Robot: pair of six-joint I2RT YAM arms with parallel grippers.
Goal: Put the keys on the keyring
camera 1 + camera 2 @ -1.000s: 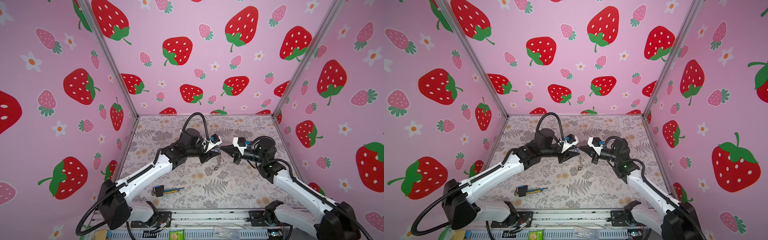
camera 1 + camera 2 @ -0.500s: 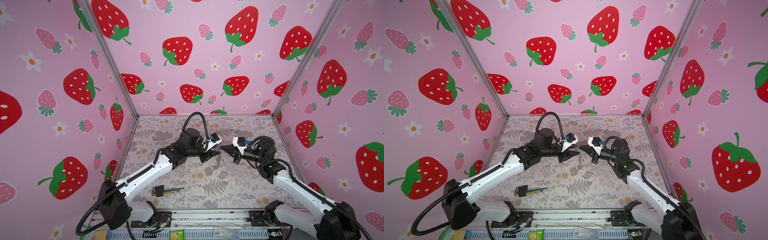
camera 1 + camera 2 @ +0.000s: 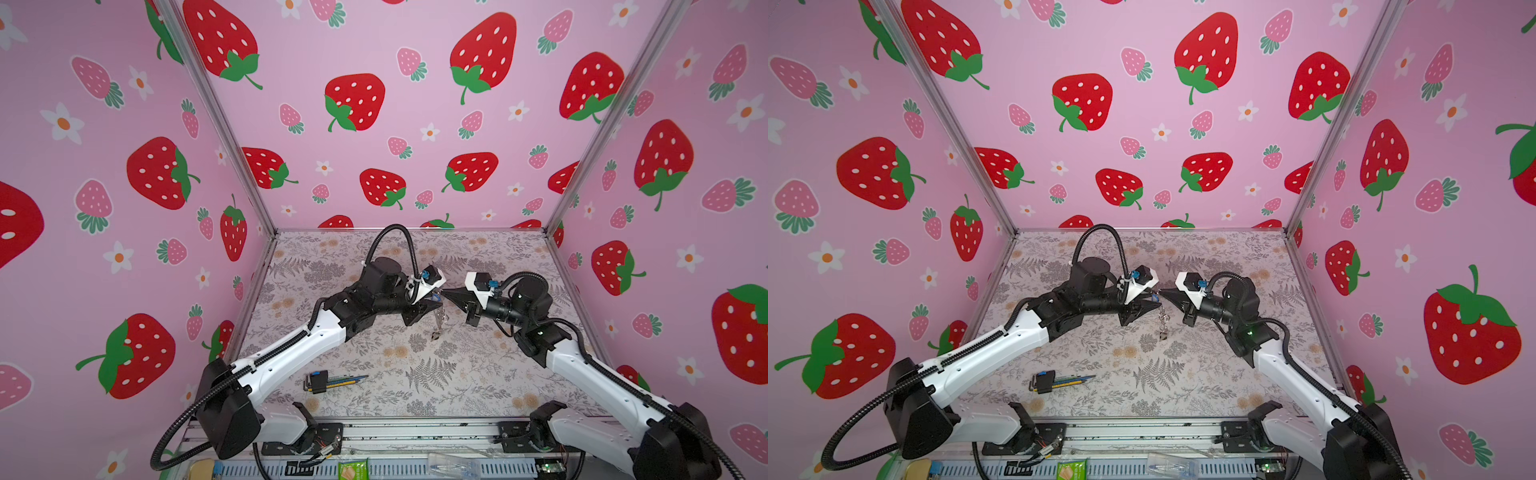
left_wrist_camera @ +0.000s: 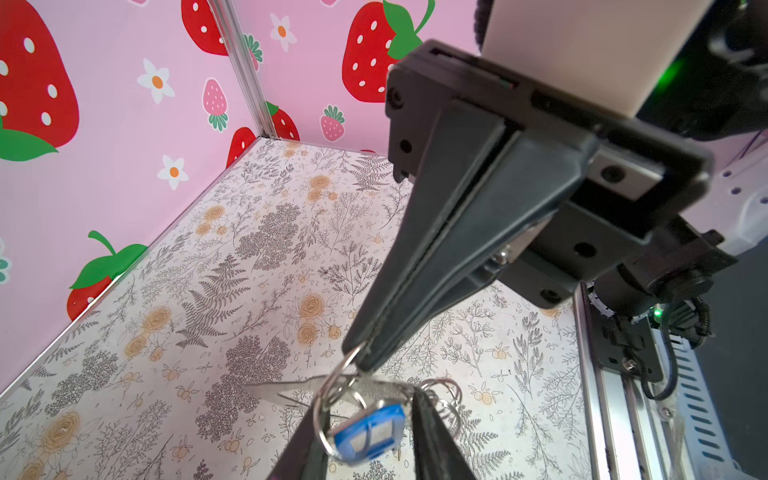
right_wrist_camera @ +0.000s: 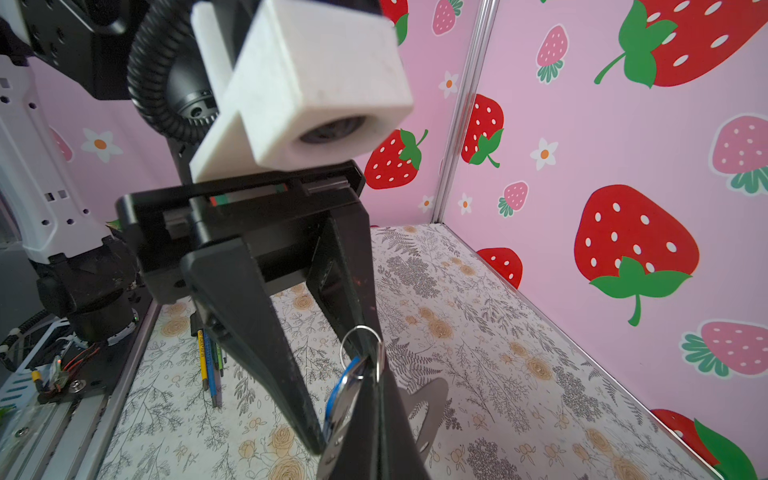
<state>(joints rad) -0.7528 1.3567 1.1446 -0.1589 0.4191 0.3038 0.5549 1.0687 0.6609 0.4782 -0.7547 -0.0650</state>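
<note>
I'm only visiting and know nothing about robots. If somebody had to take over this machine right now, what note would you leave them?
Right gripper: shut, pinching a metal ring in mid-air above the table.
Left gripper: fingers either side of the blue tag by that ring; firm grip unclear.
Small rings hang beside the tag. A taupe piece, probably the keyring, shows behind; hanging or lying, I cannot tell.
Done: the cluster is held off the table.
Left: confirm the blue-tagged key is on, find the second key (not visible), thread it. Ignore the hex-key bundle.
</note>
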